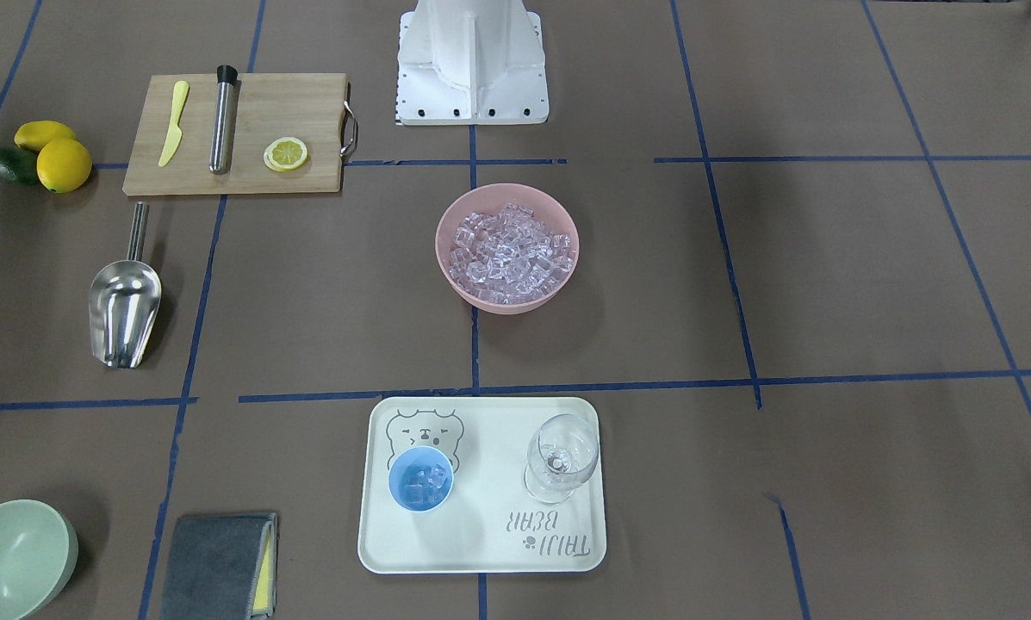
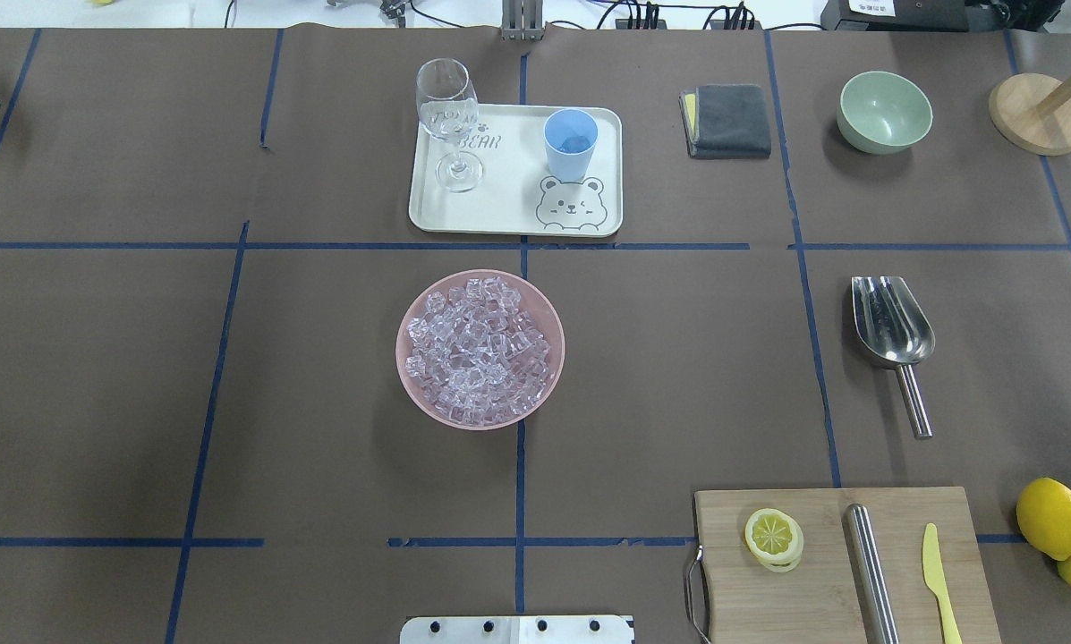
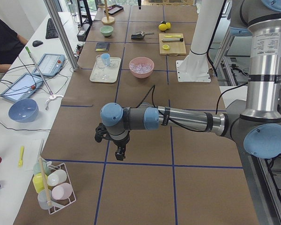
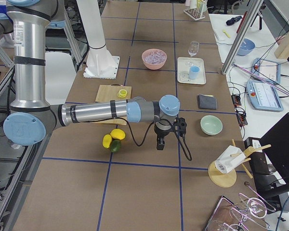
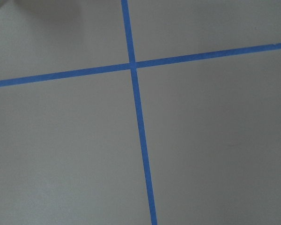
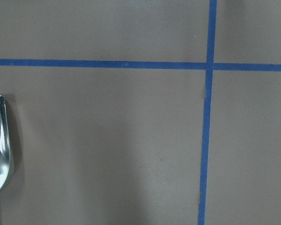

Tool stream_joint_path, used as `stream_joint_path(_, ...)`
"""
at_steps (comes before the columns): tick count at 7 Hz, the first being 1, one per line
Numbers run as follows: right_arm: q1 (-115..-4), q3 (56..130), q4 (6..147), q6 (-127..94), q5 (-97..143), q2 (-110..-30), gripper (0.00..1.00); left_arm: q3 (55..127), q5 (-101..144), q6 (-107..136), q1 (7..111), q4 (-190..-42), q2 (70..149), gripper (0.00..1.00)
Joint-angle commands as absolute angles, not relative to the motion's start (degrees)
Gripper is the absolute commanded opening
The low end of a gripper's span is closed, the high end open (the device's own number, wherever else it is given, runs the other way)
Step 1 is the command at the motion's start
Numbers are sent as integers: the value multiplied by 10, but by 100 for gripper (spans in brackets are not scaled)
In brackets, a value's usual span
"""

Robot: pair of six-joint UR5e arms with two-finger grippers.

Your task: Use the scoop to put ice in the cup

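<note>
Steel scoop (image 2: 893, 326) lies on the brown tabletop (image 2: 678, 376), right of the pink bowl (image 2: 403, 344) heaped with ice (image 2: 481, 349). Beyond the bowl, the blue cup (image 2: 571, 143) holds a few cubes. The left tool (image 3: 120, 152) and right tool (image 4: 160, 143) hang well away from the bowl; I cannot tell whether either is clenched.

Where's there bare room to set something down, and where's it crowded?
Bare paper between the pink bowl and the scoop, and on the bowl's opposite side. Crowded: the tray with cup and wine glass, the cutting board corner.
</note>
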State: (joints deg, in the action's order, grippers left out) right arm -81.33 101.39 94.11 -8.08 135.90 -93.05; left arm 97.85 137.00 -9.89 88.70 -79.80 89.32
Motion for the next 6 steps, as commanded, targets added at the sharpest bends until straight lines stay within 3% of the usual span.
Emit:
stream_joint_path(1, -812, 1013, 941, -81, 1360, -924, 100, 982, 1368, -101, 872, -796, 896, 100)
stream_joint_path(6, -806, 1011, 941, -79, 1359, -923, 100, 959, 1369, -97, 870, -792, 928, 100)
